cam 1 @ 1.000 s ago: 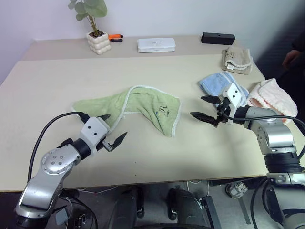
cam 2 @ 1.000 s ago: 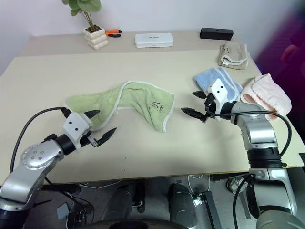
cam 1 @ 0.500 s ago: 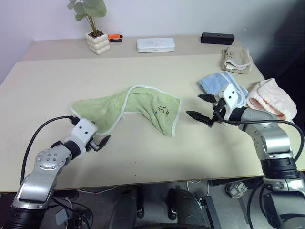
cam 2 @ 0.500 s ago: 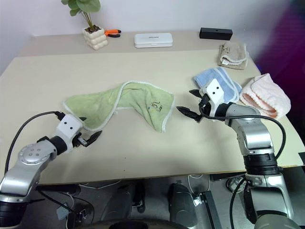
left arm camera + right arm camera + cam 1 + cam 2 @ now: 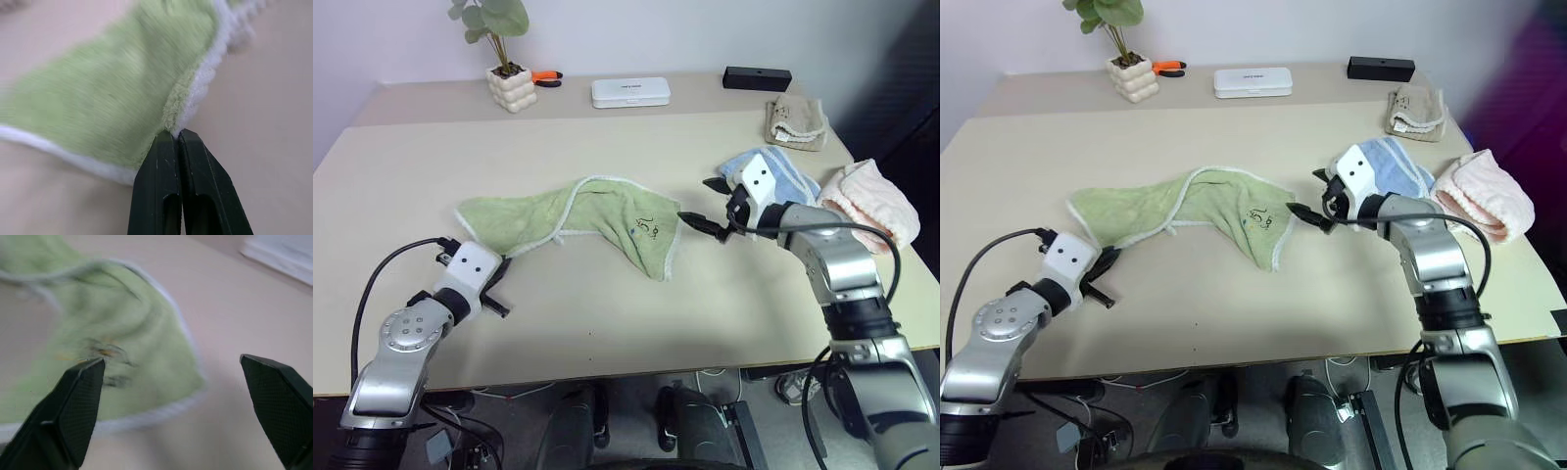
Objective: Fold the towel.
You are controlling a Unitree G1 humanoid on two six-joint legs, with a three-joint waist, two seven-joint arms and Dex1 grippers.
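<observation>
On a wide beige worktop (image 5: pixel 607 323), the rumpled light green terry cloth towel (image 5: pixel 597 211) with whitish edging lies near the middle, its dark embroidered mark toward the robot's right. The left claw (image 5: pixel 497 290) is clenched at the towel's near-left edge; the wrist view puts the whitish hem right at its tips, though whether any cloth is caught there cannot be told. The right claw (image 5: pixel 707 210) hangs released just beside the towel's right corner. A thin bite on the hem could slip free once lifted, and open fingers might push that corner aside. A small white bumpy pot (image 5: pixel 514 86) holds a green plant (image 5: pixel 495 20)
</observation>
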